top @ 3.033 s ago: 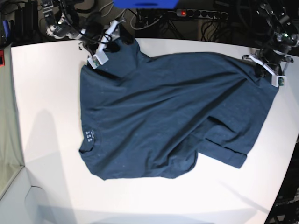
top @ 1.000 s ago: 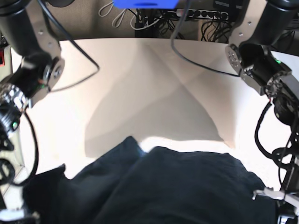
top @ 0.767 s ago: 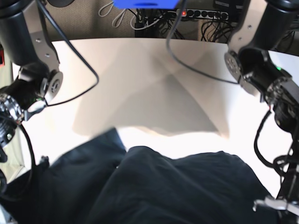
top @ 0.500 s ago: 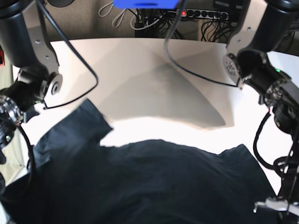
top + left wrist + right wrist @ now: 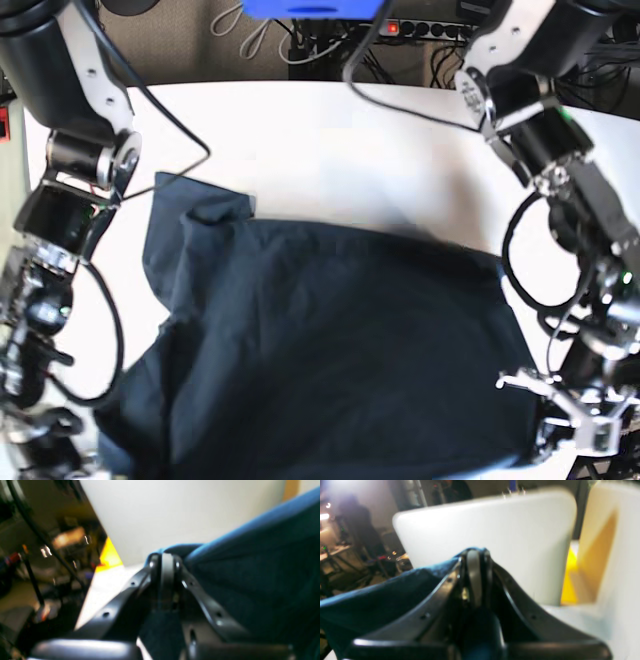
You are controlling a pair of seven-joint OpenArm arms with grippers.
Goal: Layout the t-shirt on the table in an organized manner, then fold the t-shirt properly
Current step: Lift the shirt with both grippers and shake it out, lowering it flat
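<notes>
Looking from the left wrist camera, the left gripper (image 5: 167,562) is seen with its jaws pressed together on an edge of the t-shirt (image 5: 255,580), and the dark blue cloth is stretched away to the right. Behind it the white table (image 5: 180,512) is seen, though the picture is blurred.

In the right wrist view, the right gripper (image 5: 475,562) is likewise clamped on a fold of the t-shirt (image 5: 385,592), which hangs off to the left, with the table (image 5: 495,535) behind.

In the base view, the t-shirt (image 5: 330,350) is spread over the near half of the table (image 5: 330,140), wrinkled, with one corner folded over at the upper left. The left gripper (image 5: 560,425) is seen at the cloth's lower right corner. The right gripper can be made out at the lower left edge.
</notes>
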